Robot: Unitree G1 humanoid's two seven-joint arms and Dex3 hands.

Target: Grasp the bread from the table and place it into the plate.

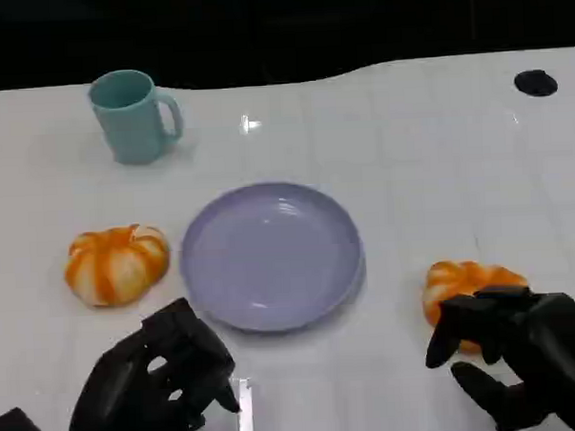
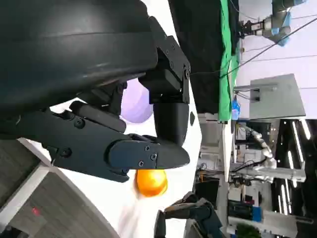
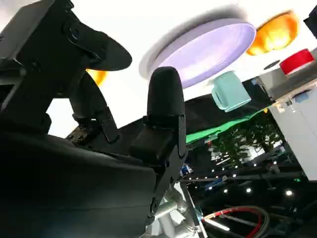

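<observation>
Right hand (image 1: 522,344) fingers only slightly spread over bread (image 1: 458,284) (no grip yet); early closing could shove it from plate (image 1: 199,277)

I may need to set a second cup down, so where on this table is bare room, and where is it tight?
Bare table stretches right of the teal mug and behind the empty purple plate. Tight spots: between the plate and the left bread, and the near edge, where the left hand and right hand sit, the right at the right bread.
</observation>
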